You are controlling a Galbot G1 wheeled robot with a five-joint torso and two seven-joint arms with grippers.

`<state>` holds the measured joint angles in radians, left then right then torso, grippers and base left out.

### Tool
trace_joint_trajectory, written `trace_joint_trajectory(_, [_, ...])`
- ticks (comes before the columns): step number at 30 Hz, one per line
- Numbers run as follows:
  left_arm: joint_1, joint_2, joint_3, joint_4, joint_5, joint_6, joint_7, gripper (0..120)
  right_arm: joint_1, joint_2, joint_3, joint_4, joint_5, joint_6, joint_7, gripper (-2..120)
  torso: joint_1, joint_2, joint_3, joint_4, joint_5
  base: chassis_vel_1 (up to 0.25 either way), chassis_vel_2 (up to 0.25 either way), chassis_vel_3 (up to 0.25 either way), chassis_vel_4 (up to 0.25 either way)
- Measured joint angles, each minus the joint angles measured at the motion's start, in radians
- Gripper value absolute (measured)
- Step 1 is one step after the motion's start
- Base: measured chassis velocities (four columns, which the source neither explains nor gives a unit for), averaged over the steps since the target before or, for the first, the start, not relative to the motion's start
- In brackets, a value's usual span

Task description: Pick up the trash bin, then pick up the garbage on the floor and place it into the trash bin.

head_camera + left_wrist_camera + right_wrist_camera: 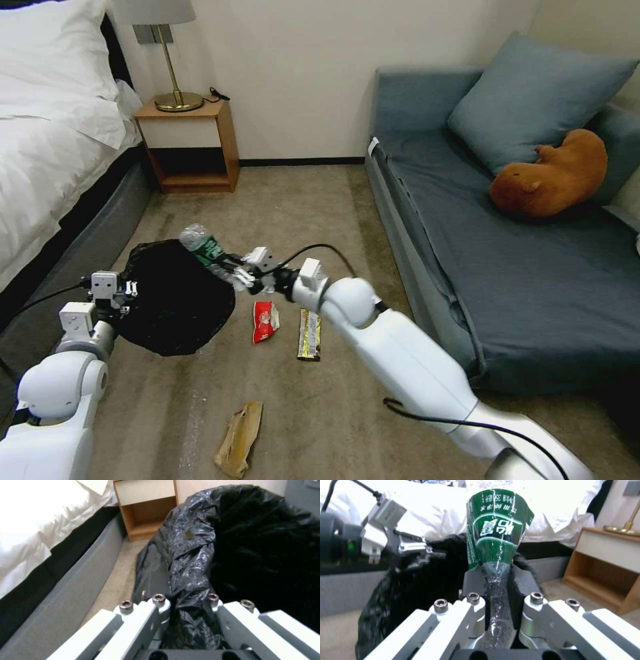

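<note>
The trash bin (177, 303), lined with a crinkly black bag (196, 555), hangs tilted just above the carpet at the left. My left gripper (119, 291) (188, 600) is shut on its bag-covered rim. My right gripper (239, 274) (496, 585) is shut on the garbage piece in hand, a squashed clear bottle (202, 248) with a green label (496, 530), held over the bin's right edge. On the floor lie a red-and-white packet (265, 321), a gold-brown bar wrapper (309, 335) and a crumpled brown paper wrapper (240, 437).
A bed (53, 133) with a grey base runs along the left. A wooden nightstand (190, 143) with a lamp stands at the back. A blue-grey sofa (520, 267) with a cushion and a brown plush toy (550, 175) lines the right. Carpet lies between them.
</note>
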<state>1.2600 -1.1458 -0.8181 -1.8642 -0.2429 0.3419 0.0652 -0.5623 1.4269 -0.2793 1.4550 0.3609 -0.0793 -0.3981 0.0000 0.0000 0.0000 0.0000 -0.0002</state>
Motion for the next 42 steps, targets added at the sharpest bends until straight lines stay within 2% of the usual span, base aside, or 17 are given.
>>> trace_joint_trajectory(2, [0.0, -0.007, 0.003, -0.004, -0.003, -0.004, 0.005, 5, -0.002, 0.06, -0.02, -0.052, 0.005, 0.003, 0.044, 7, 0.0, 0.0, 0.0, 0.0, 0.0001, 0.0, 0.0, 0.0, 0.0])
trace_joint_trajectory(5, [0.001, -0.01, 0.003, -0.004, -0.003, -0.005, 0.009, 5, 0.001, 0.098, -0.028, -0.089, 0.007, 0.013, 0.07, 7, 0.0, 0.0, 0.0, 0.0001, 0.0, 0.0, 0.0, 0.0, 0.0])
trace_joint_trajectory(10, [0.0, -0.012, 0.005, -0.004, -0.004, -0.008, 0.012, 5, 0.0, 0.136, -0.034, -0.134, -0.002, 0.04, 0.106, 7, 0.0, 0.0, 0.0, 0.0001, 0.0, 0.0, 0.0, 0.0, 0.0])
trace_joint_trajectory(13, [-0.009, -0.014, -0.001, -0.004, -0.024, -0.008, 0.018, 5, -0.011, 0.133, -0.062, -0.155, -0.005, 0.075, 0.14, 8, 0.0, 0.0, 0.0, 0.0003, -0.0001, 0.0, 0.0, 0.0, 0.0])
trace_joint_trajectory(15, [-0.015, -0.012, -0.008, -0.002, -0.035, -0.007, 0.018, 5, -0.022, 0.121, -0.072, -0.156, -0.02, 0.084, 0.149, 13, 0.0, 0.0, 0.0, -0.0001, 0.0, 0.0, 0.0, 0.0, 0.0])
trace_joint_trajectory(17, [-0.018, -0.004, -0.011, 0.005, -0.041, -0.007, 0.019, 5, -0.042, 0.113, -0.078, -0.155, -0.054, 0.089, 0.157, 23, 0.0, 0.0, 0.0, -0.0004, 0.0002, 0.0, 0.0, 0.0, 0.0])
trace_joint_trajectory(18, [-0.018, -0.004, -0.011, 0.005, -0.041, -0.007, 0.019, 5, -0.042, 0.113, -0.078, -0.155, -0.054, 0.089, 0.157, 23, 0.0, 0.0, 0.0, -0.0004, 0.0002, 0.0, 0.0, 0.0, 0.0])
trace_joint_trajectory(20, [-0.02, -0.001, -0.015, 0.019, -0.041, -0.007, 0.02, 5, -0.06, 0.113, -0.078, -0.143, -0.091, 0.089, 0.16, 36, 0.0, 0.0, 0.0, 0.0001, 0.0002, 0.0, 0.0, 0.0, 0.0])
trace_joint_trajectory(22, [-0.021, -0.001, -0.016, 0.022, -0.041, -0.008, 0.019, 5, -0.064, 0.113, -0.078, -0.139, -0.099, 0.089, 0.16, 39, 0.0, 0.0, 0.0, 0.0002, 0.0002, 0.0, 0.0, 0.0, 0.0])
trace_joint_trajectory(23, [-0.022, -0.001, -0.018, 0.031, -0.041, -0.009, 0.019, 5, -0.075, 0.108, -0.078, -0.126, -0.115, 0.088, 0.16, 47, 0.0, 0.0, 0.0, 0.0002, 0.0002, 0.0, 0.0, 0.0, 0.0])
trace_joint_trajectory(24, [-0.022, -0.001, -0.018, 0.031, -0.041, -0.009, 0.019, 5, -0.075, 0.108, -0.078, -0.126, -0.115, 0.088, 0.16, 47, 0.0, 0.0, 0.0, 0.0002, 0.0002, 0.0, 0.0, 0.0, 0.0])
trace_joint_trajectory(27, [-0.015, -0.003, -0.02, 0.043, -0.041, -0.015, 0.021, 5, -0.092, 0.089, -0.081, -0.105, -0.146, 0.088, 0.16, 60, 0.0, 0.0, 0.0, 0.0, 0.0002, 0.0, 0.0, 0.0, 0.0])
trace_joint_trajectory(30, [-0.012, -0.006, -0.021, 0.046, -0.04, -0.018, 0.023, 5, -0.096, 0.085, -0.081, -0.101, -0.154, 0.088, 0.159, 65, 0.0, 0.0, 0.0, -0.0001, 0.0002, 0.0, 0.0, 0.0, 0.0])
trace_joint_trajectory(32, [-0.007, -0.015, -0.02, 0.051, -0.039, -0.022, 0.028, 5, -0.102, 0.083, -0.083, -0.098, -0.164, 0.088, 0.158, 80, 0.0, 0.0, 0.0, 0.0, 0.0002, 0.0, 0.0, 0.0, 0.0])
trace_joint_trajectory(36, [-0.005, -0.021, -0.016, 0.052, -0.037, -0.022, 0.031, 5, -0.105, 0.086, -0.088, -0.1, -0.166, 0.087, 0.157, 88, 0.0, 0.0, 0.0, 0.0, 0.0002, 0.0, 0.0, 0.0, 0.0])
trace_joint_trajectory(38, [-0.002, -0.025, -0.014, 0.048, -0.036, -0.022, 0.034, 5, -0.106, 0.095, -0.092, -0.109, -0.169, 0.087, 0.157, 99, 0.0, 0.0, 0.0, 0.0, 0.0001, 0.0, 0.0, 0.0, 0.0])
trace_joint_trajectory(42, [0.003, -0.028, -0.012, 0.042, -0.034, -0.022, 0.041, 5, -0.102, 0.103, -0.096, -0.119, -0.169, 0.087, 0.159, 99, 0.0, 0.0, 0.0, 0.0, 0.0003, 0.0, 0.0, 0.0, 0.0])
